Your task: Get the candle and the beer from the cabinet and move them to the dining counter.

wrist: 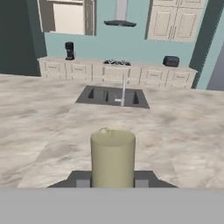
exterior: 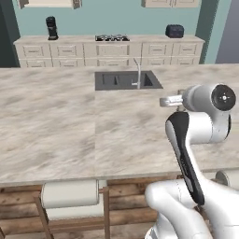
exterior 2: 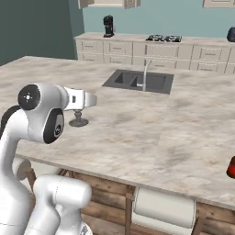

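The candle point(wrist: 113, 157) is a beige stick that rises right in front of the hand camera, and my gripper point(wrist: 113, 180) is shut on it, with a dark fingertip point(wrist: 82, 181) on each side. In the right base view my hand point(exterior 2: 85, 100) reaches out over the dining counter point(exterior 2: 151, 128). The candle's dark round holder point(exterior 2: 79, 121) sits below it, at or just above the stone top. A dark and red thing point(exterior 2: 232, 167), cropped by the right edge, stands on the counter and may be the beer. The cabinet point(wrist: 68, 18) hangs open on the far wall.
A dark sink point(exterior: 126, 80) with a faucet point(exterior: 138, 72) is inset in the counter ahead of the hand. Cushioned stools point(exterior: 70, 198) stand under the near edge. Along the back wall, a worktop carries a coffee machine point(exterior: 52, 28), a hob point(exterior: 112, 37) and a toaster point(exterior: 174, 31).
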